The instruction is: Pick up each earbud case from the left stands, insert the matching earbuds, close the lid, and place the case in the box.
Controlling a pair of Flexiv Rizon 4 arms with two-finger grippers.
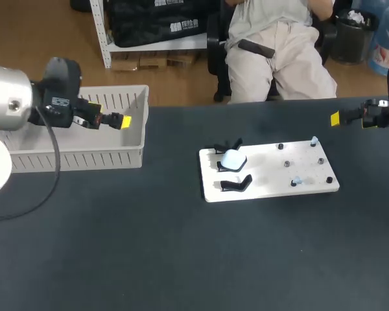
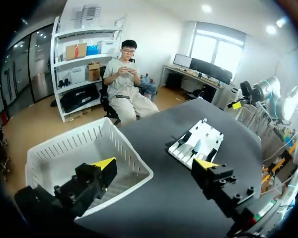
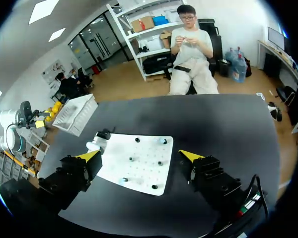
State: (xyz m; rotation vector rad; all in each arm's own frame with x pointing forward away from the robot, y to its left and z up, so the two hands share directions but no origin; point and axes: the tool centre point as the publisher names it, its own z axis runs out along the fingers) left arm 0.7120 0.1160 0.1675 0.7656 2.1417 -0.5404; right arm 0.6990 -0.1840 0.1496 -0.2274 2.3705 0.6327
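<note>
Left claw [image 1: 110, 115] is hanging wide open, empty, over the box [image 1: 78, 157] | right claw [image 3: 139, 155] is hanging wide open, empty | earbud case [image 1: 233, 158] is sitting on a stand [image 1: 222, 166] on the board [image 1: 266, 180]

The box [image 1: 78, 159] is sitting on the counter [image 1: 149, 259] beneath the left gripper [image 1: 124, 121]. The board [image 1: 266, 175] is lying between the left gripper and the right gripper [image 1: 337, 119], the earbud case [image 1: 233, 159] resting on its end nearer the left gripper.
</note>
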